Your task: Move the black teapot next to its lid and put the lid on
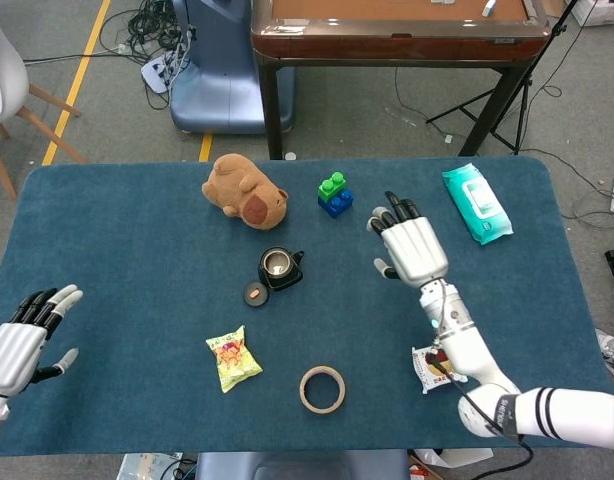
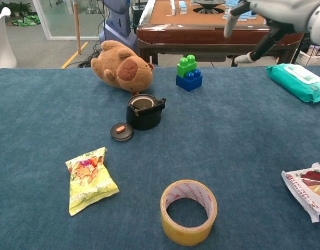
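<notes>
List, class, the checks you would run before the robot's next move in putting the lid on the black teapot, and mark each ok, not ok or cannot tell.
1. Black teapot stands upright with its mouth open: ok.
2. Lid lies flat on the cloth just beside the teapot, knob up: ok.
3. Lid is on the teapot: not ok, still to be done.
4. Right hand holds nothing, fingers apart: ok.
5. Left hand holds nothing, fingers apart, at the table's near left edge: ok.
6. Plush toy crowds the teapot: cannot tell how near; no contact shows.
</notes>
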You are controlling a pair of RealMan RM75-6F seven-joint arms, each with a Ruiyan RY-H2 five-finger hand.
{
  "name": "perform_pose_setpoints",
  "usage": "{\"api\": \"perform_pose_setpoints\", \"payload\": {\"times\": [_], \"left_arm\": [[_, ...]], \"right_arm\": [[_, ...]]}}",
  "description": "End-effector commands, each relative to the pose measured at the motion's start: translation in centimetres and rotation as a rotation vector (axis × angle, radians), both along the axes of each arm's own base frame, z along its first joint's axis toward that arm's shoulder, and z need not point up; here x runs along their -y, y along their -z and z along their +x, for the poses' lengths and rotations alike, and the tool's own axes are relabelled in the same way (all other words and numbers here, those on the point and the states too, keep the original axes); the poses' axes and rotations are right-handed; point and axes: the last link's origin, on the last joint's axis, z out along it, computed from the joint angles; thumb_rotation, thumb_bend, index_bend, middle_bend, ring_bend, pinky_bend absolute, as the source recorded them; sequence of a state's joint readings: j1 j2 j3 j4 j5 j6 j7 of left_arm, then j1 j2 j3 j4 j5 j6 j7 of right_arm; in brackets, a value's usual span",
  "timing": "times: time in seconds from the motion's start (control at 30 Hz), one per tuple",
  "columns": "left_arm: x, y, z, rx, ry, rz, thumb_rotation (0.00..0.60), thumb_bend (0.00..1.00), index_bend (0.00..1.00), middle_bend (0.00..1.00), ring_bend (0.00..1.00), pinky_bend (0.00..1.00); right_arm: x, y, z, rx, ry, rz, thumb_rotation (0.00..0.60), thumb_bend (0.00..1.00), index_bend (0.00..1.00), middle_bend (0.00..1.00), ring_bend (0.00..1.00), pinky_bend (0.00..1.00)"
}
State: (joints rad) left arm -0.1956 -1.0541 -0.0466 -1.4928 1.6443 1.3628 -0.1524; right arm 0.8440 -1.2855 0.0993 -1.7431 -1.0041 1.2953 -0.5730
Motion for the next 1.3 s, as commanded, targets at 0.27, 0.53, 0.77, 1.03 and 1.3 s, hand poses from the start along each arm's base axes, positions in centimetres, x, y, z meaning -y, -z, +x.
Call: {"api": "perform_pose_setpoints", "payload": {"times": [0.27,0.53,0.77,1.03,1.3], "left_arm": [[-6.8,1.9,3.6,-0.031,0.085,-0.156,0.600,0.24,0.20,0.12,0.12,0.06],[-11.0,4.9,6.0,-0.084,0.053,-0.209,0.600,0.22,0.24,0.14,0.13,0.07],[-13.3,7.4,8.0,-0.138,0.056,-0.305,0.600,0.21,0.27,0.15,0.14,0.07],[-14.3,10.1,10.0,-0.220,0.120,-0.348,0.600,0.21,0.22,0.17,0.12,0.07],[-15.5,13.1,11.4,-0.260,0.107,-0.300,0.600,0.21,0.23,0.17,0.12,0.07]], "right_arm": [[-3.9,-6.0,-4.8,0.026,0.052,-0.118,0.600,0.20,0.36,0.26,0.07,0.16],[-5.8,-8.0,-6.8,0.036,0.089,-0.165,0.600,0.20,0.36,0.26,0.07,0.16],[-6.4,-8.6,-7.8,0.040,0.105,-0.173,0.600,0.20,0.36,0.26,0.07,0.16],[-6.4,-8.6,-8.3,0.043,0.117,-0.170,0.600,0.20,0.36,0.26,0.07,0.16],[-6.6,-8.8,-8.8,0.043,0.123,-0.176,0.600,0.20,0.36,0.26,0.07,0.16]]}}
